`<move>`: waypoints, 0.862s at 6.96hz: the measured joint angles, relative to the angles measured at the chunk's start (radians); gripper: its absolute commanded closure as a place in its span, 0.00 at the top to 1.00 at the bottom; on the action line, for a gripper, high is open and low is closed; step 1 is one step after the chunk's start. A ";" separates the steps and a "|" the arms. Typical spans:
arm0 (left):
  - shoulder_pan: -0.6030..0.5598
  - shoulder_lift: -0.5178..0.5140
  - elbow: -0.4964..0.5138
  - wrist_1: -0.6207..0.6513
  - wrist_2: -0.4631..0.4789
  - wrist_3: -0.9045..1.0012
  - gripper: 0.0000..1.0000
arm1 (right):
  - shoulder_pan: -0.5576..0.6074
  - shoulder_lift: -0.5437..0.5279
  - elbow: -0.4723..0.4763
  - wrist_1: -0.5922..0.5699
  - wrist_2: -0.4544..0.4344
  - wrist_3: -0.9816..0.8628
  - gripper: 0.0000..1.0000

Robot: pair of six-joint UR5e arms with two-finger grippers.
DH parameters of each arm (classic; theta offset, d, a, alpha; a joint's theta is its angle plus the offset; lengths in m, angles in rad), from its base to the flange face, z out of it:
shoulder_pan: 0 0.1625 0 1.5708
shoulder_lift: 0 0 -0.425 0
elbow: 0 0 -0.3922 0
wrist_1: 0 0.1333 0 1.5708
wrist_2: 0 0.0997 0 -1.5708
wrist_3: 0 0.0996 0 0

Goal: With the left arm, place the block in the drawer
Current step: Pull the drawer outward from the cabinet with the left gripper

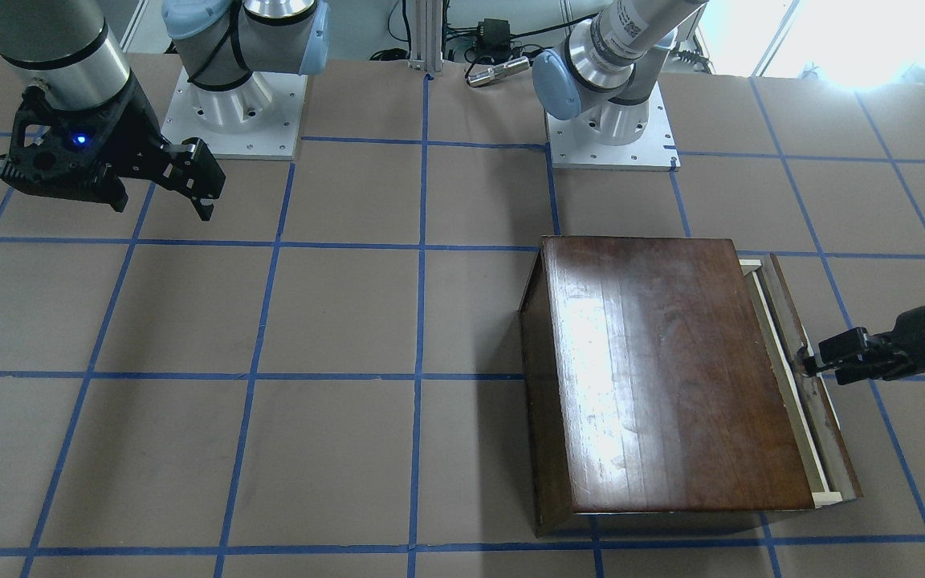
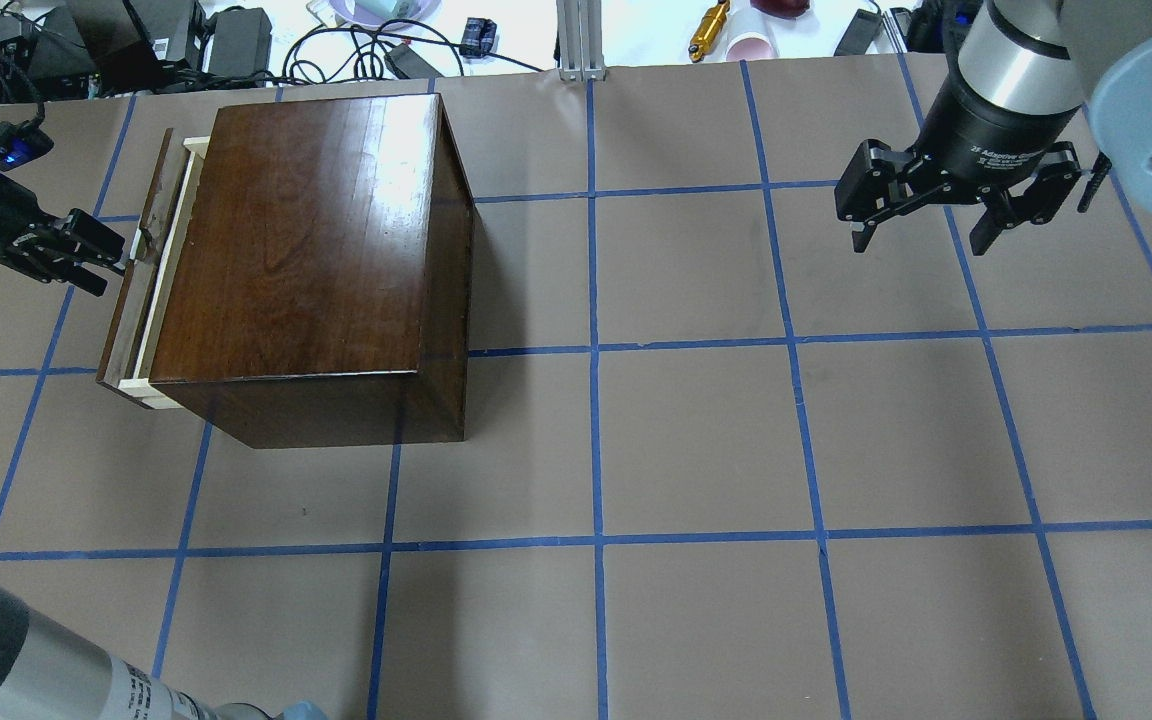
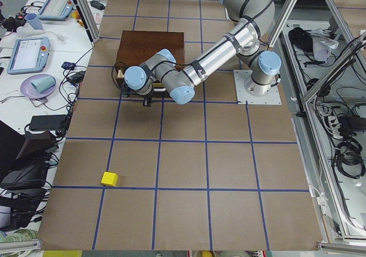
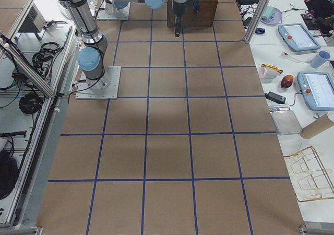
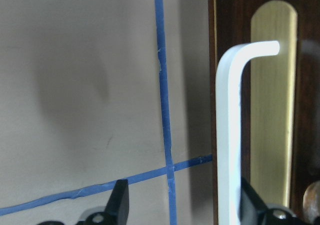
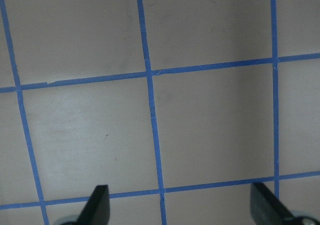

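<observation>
Black fingers (image 5: 120,207) of the left gripper (image 2: 119,262), spread wide apart and clamped on nothing. Between them, close against one finger, a pale bent-bar handle (image 5: 227,135) on a brass plate (image 5: 272,110), fixed to the dark front panel of the drawer (image 2: 136,300). Drawer out only a little, with a thin strip of pale wood showing beside the glossy dark-brown box (image 2: 306,240). Behind the gripper, the left arm (image 3: 217,54), silver with pale-blue joint caps, stretched low over the table (image 2: 696,440) toward the drawer front.

Small yellow block (image 3: 110,179) lying on the brown table surface, outside the drawer and well apart from the box, on the far side of the left gripper from the drawer front.

Fingers (image 6: 97,207) of the right gripper (image 2: 921,240) likewise wide open and empty, hanging above the table's grid of blue tape lines (image 2: 596,350), well apart from the box, toward the table's other end.
</observation>
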 measured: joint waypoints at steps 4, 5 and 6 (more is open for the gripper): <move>0.004 0.007 0.000 0.012 0.038 -0.001 0.76 | 0.000 0.000 0.000 0.000 0.000 0.000 1.00; 0.006 0.007 0.000 0.014 0.051 -0.001 0.76 | 0.000 0.000 0.000 0.000 0.000 0.000 1.00; 0.009 0.008 0.000 0.015 0.057 -0.001 0.76 | 0.000 0.000 0.000 0.000 0.000 0.000 1.00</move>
